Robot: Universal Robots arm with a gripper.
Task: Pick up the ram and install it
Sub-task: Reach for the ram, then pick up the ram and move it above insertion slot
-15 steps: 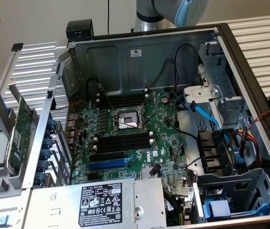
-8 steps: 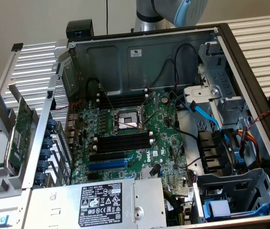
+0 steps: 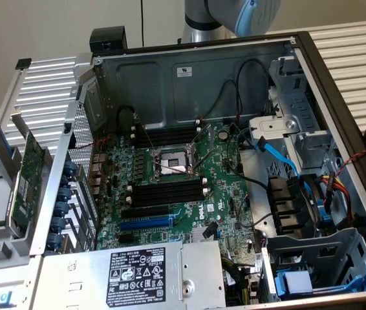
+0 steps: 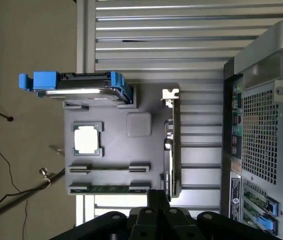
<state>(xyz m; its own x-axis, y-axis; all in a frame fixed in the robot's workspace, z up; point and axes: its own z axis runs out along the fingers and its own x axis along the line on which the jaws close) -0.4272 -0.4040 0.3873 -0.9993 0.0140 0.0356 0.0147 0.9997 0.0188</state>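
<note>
Green ram (image 4: pixel 109 189) is standing on edge in the grey holder tray (image 4: pixel 116 150), offering its top edge to the clenched, empty claw (image 4: pixel 157 197).

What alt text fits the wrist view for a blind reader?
The shut claw hangs over a grey parts tray, close to the ram, a thin green stick in its holder. The tray also holds a processor chip, a blue-framed drive and an upright expansion card; a computer case stands beside it.
</note>
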